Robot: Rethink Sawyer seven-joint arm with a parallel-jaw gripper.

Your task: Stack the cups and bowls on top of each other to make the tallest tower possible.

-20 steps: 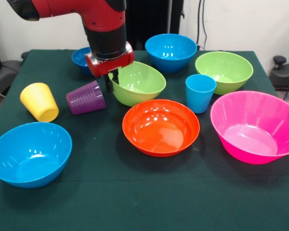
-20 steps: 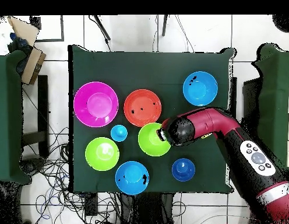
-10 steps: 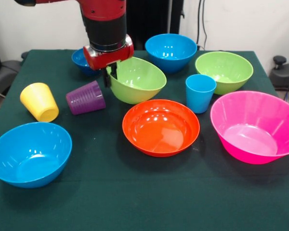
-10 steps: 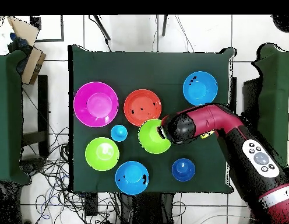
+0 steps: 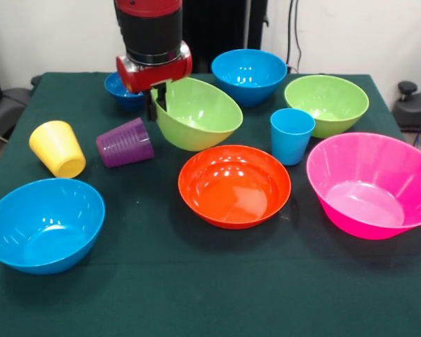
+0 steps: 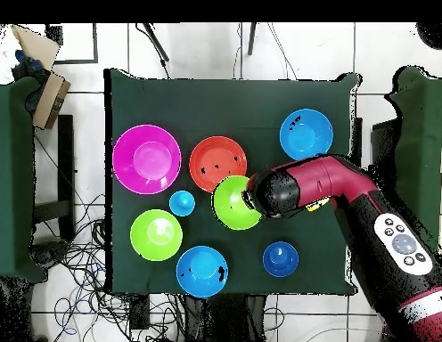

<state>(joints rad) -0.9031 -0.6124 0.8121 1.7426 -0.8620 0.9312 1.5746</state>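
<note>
Front view showed yellow cup (image 5: 57, 147) and purple cup (image 5: 125, 142) lying tipped on table (image 5: 196, 295), left of orange bowl (image 5: 234, 185); arm hid purple cup and most of yellow cup overhead. Gripper (image 5: 158, 102) was clamped on rim of lime green bowl (image 5: 196, 114), held tilted, lifted clear of cloth, just behind orange bowl.
</note>
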